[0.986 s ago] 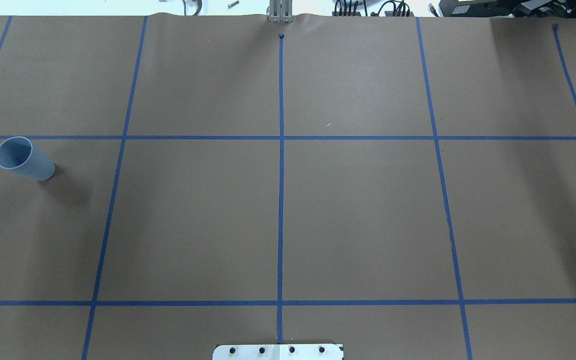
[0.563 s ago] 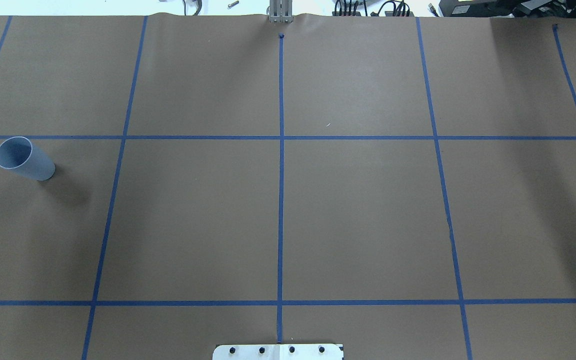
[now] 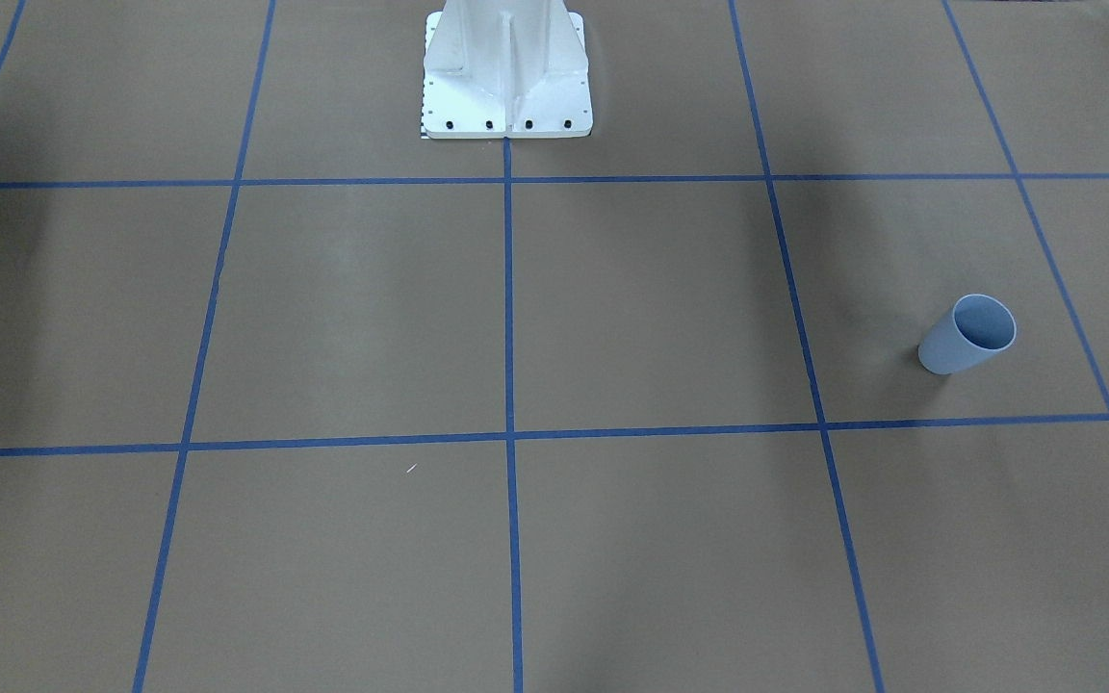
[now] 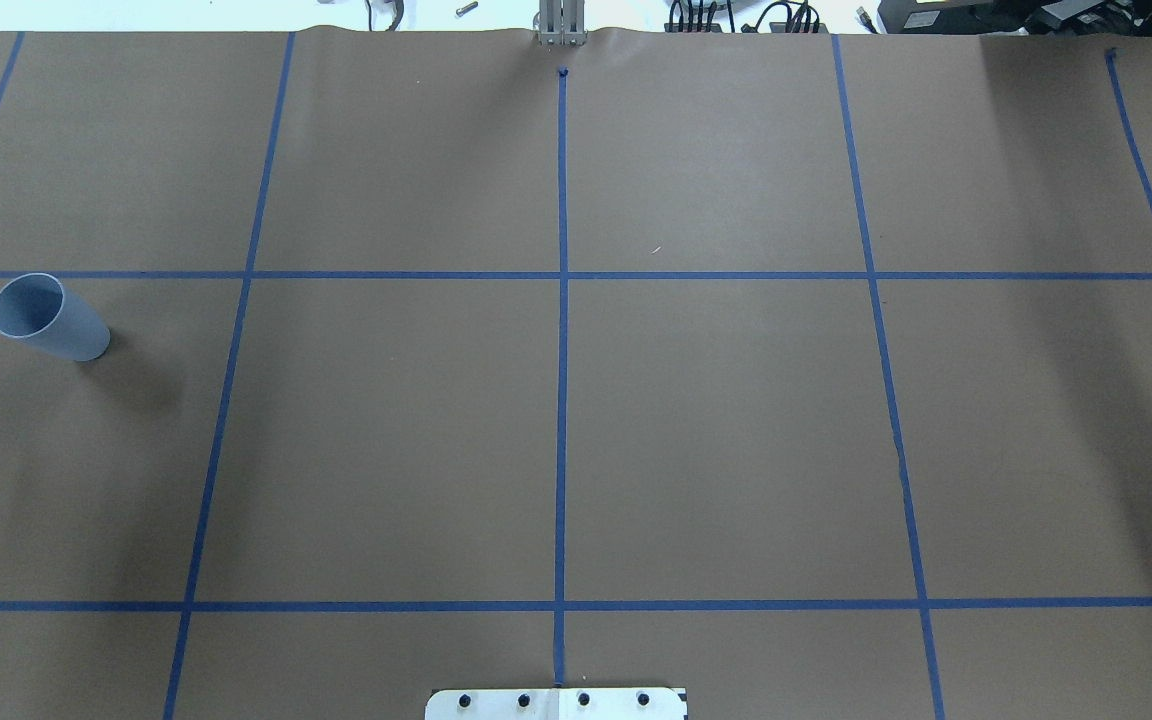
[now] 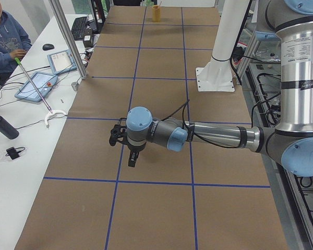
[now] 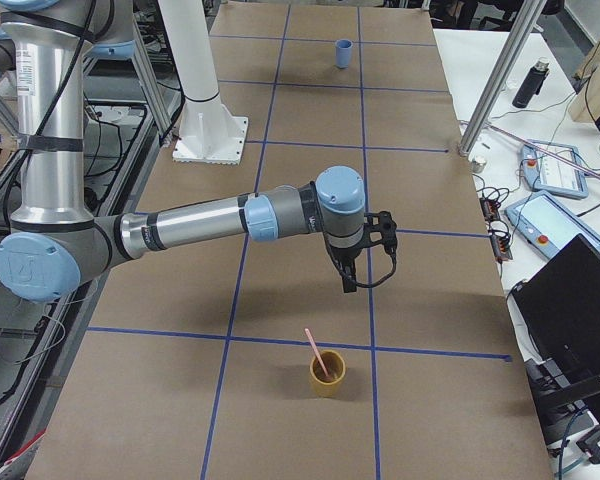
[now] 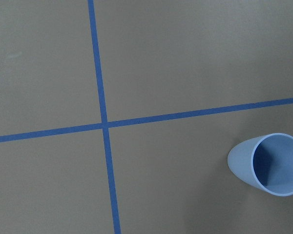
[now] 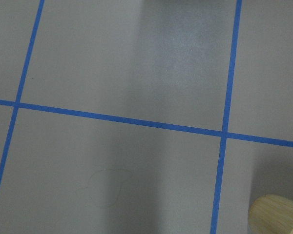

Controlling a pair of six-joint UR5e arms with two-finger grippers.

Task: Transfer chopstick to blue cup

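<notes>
The blue cup [image 4: 48,318] stands upright at the table's left end, empty; it also shows in the front view [image 3: 967,335], the right side view [image 6: 344,53] and the left wrist view [image 7: 268,163]. One pale pink chopstick [image 6: 315,352] leans in a tan cup [image 6: 328,375] at the table's right end. The right gripper [image 6: 348,280] hovers above the table a little short of the tan cup, whose rim [image 8: 278,214] shows in the right wrist view. The left gripper [image 5: 131,159] hovers above the left end. Both grippers are wide open.
The brown table is marked by a blue tape grid [image 4: 562,400]. The white robot pedestal [image 3: 506,77] stands at the near middle edge. A side bench with tablets [image 5: 36,86], a bottle and a seated operator [image 5: 5,41] runs along the far side.
</notes>
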